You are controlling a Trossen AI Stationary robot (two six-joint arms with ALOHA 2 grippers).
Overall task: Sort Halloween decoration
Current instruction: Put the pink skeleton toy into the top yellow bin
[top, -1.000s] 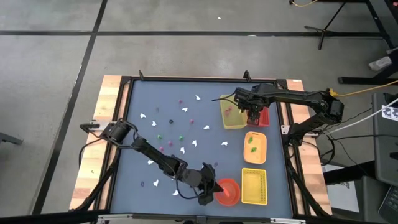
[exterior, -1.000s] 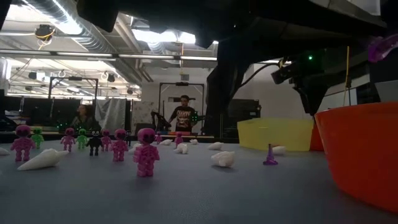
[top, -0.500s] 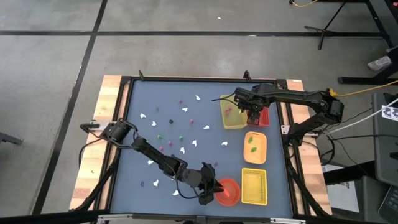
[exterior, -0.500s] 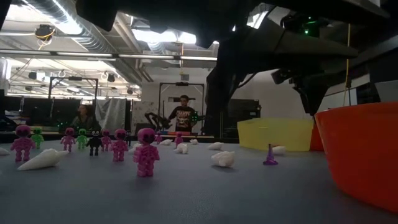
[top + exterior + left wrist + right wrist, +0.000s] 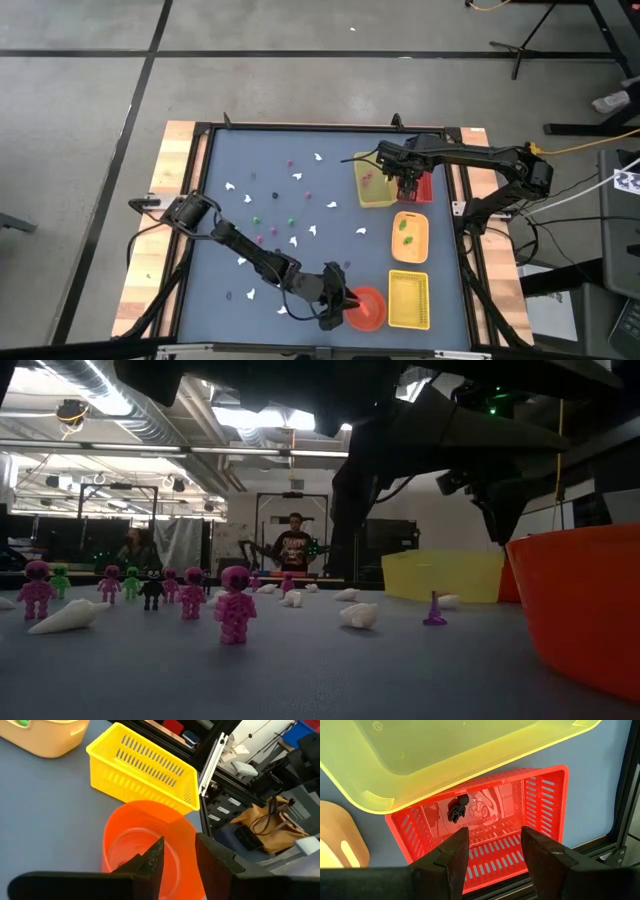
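The Halloween decoration pieces (image 5: 297,177) lie scattered on the blue mat: white ghost shapes, pink, green and dark bits. In the low view pink figures (image 5: 235,605) stand upright and white ghosts (image 5: 68,617) lie on their sides. My left gripper (image 5: 345,300) hangs open over the round orange bowl (image 5: 145,845), its fingers above the rim (image 5: 180,840), holding nothing. My right gripper (image 5: 410,185) is open above the red tray (image 5: 540,820), where a dark figure (image 5: 457,810) lies on the tray's floor.
At the table's right side stand a clear yellow tray (image 5: 375,187) with pink bits, the red tray (image 5: 424,188), an orange tray (image 5: 410,232) with green bits, and a yellow basket (image 5: 408,300) beside the bowl (image 5: 367,308). People stand in the room beyond the table (image 5: 296,547).
A purple piece that showed high above the orange bowl in the low view one second ago is gone from there. The left arm's dark shape in the low view has shifted a little. The right arm has kept still.
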